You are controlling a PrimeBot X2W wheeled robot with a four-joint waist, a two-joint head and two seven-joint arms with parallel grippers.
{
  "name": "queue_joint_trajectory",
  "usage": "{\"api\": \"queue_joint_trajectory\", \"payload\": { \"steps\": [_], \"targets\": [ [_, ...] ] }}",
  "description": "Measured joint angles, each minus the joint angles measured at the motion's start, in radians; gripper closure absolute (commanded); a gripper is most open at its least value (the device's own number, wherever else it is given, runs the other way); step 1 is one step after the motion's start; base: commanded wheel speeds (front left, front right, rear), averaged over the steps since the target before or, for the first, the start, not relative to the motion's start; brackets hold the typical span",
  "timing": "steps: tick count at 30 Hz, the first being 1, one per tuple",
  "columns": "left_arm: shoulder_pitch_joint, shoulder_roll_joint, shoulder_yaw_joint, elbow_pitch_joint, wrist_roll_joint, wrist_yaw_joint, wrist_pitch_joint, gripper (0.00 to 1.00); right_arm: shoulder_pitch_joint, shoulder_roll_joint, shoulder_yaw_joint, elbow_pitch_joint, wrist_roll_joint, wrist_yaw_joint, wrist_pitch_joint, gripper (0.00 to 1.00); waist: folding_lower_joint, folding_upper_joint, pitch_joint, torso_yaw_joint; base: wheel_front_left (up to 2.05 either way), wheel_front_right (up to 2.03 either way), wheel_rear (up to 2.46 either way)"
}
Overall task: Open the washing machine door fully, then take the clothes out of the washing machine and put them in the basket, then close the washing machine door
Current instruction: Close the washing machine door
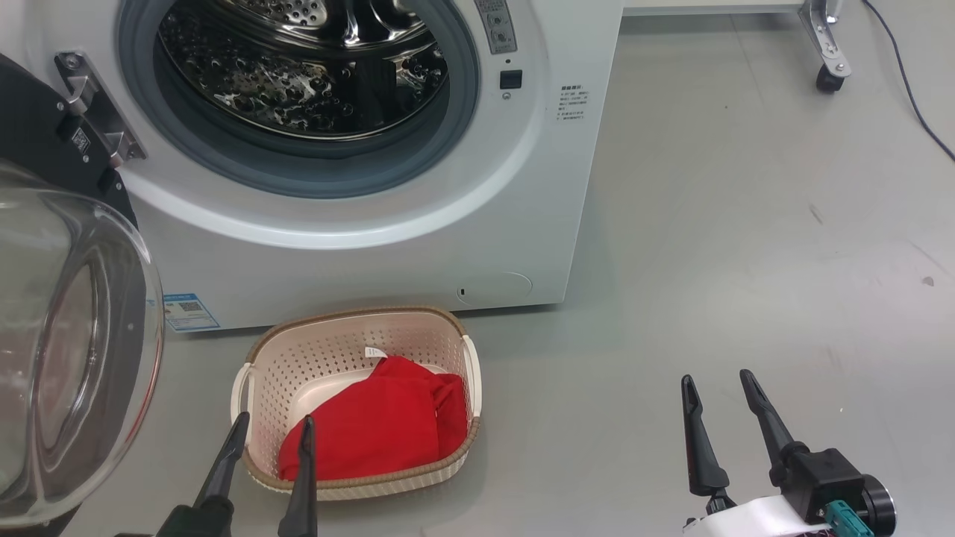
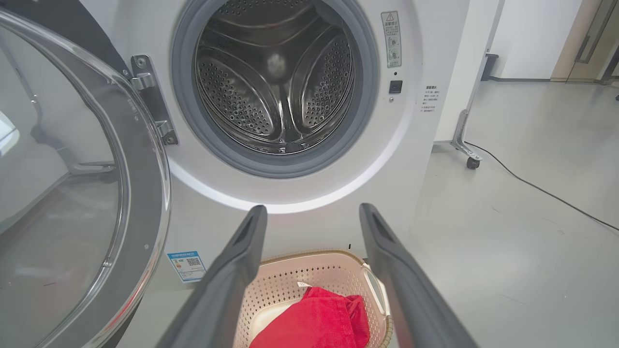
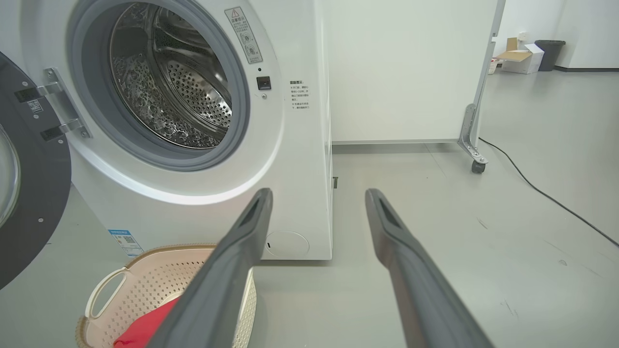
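Ends in long, tapering, matte dark-grey fingers (image 1: pixel 697 440) with slotted tips on the left gripper (image 1: pixel 274 420) and right gripper (image 1: pixel 716 379), and carries behind the right pair a blocky black knuckle (image 1: pixel 824 470), a small teal plug (image 1: pixel 847 517) and a white rounded wrist shell (image 1: pixel 761 518).

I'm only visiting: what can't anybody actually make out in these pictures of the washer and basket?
Drum: top cut off by the head view's upper edge.
Clothes: one red heap in the basket; its folds hide how many garments, head view.
Washing machine door: cut off by the left edge in all three views.
Warning label, left wrist view, and blue sticker, head view: print too small to read.
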State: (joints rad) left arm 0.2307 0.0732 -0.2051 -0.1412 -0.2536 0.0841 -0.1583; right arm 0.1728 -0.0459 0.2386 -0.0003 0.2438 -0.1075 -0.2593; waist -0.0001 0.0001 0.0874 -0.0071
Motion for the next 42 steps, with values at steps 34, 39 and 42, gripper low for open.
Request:
{"api": "queue_joint_trajectory", "payload": {
  "steps": [34, 39, 42],
  "targets": [
    [0.000, 0.004, -0.017, -0.011, 0.000, 0.000, 0.017, 0.00, 0.002, 0.002, -0.005, 0.007, 0.000, 0.000, 0.000, 0.00, 0.0001, 0.0000, -0.029, 0.008, -0.49, 0.49, 0.00],
    [0.001, 0.004, -0.022, -0.012, 0.000, 0.000, 0.022, 0.00, 0.012, 0.002, -0.010, 0.007, 0.000, -0.001, 0.000, 0.00, 0.0000, 0.0000, -0.035, 0.018, 0.00, 0.00, 0.00],
    [0.001, 0.004, -0.023, -0.012, 0.000, 0.000, 0.022, 0.00, 0.019, 0.002, -0.012, 0.006, 0.000, -0.001, 0.000, 0.00, 0.0001, 0.0000, -0.035, 0.025, 0.00, 0.00, 0.00]
  ]
}}
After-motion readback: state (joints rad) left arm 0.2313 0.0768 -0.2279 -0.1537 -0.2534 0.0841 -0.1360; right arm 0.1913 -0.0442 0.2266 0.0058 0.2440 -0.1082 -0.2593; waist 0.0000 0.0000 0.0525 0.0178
